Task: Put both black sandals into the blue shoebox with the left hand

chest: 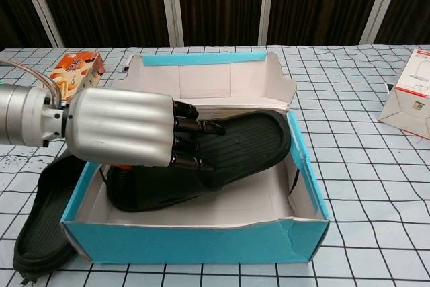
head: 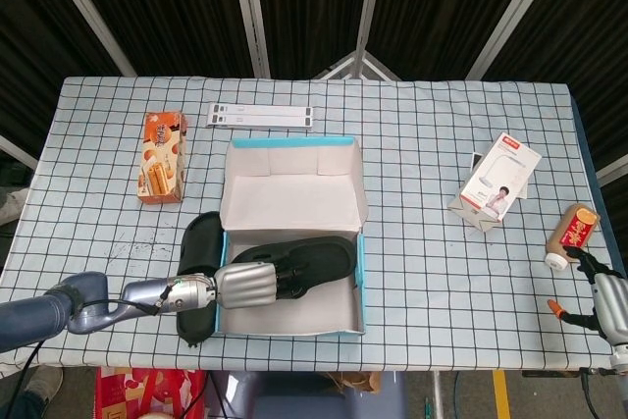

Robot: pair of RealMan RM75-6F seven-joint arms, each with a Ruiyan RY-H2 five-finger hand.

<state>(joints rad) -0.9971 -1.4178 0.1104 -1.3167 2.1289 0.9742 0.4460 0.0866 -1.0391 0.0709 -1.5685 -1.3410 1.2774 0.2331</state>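
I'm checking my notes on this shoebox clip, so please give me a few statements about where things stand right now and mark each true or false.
1. The left hand holds a black sandal inside the blue shoebox. True.
2. Both sandals are in the box. False: the second sandal lies on the table beside the box's left wall.
3. The orange snack box sits in the shoebox. False: it lies on the table to the box's upper left.
4. The right hand is at the table's far right edge, near a small bottle. True.
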